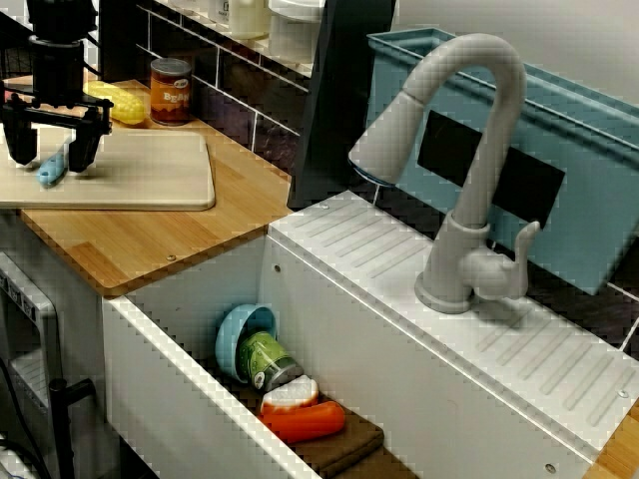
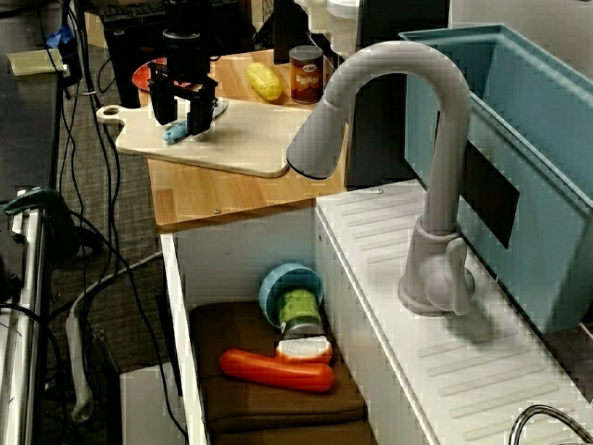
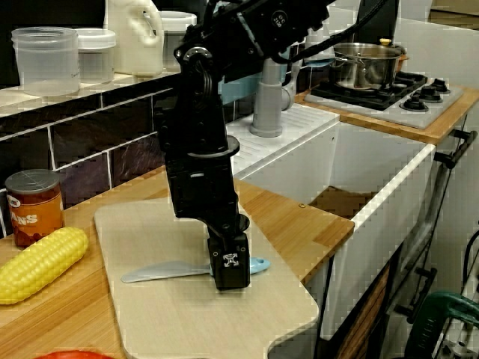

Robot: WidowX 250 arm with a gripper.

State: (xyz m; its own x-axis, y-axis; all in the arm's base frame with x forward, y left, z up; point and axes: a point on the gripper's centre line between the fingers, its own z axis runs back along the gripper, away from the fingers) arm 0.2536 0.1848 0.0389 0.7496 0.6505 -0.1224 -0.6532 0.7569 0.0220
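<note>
Yellow corn (image 3: pixel 37 263) and a can (image 3: pixel 31 207) sit near the tool (image 1: pixel 52 152) and knife (image 3: pixel 161 271).

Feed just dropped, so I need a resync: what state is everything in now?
Blue-handled grey knife, flat on the pale wooden cutting board.
Black gripper, open, astride the knife's handle.
Grey curved faucet, no water showing.
Light blue bowl, tipped on its side in the white sink.
Red-labelled tin can, upright, lid on.
</note>
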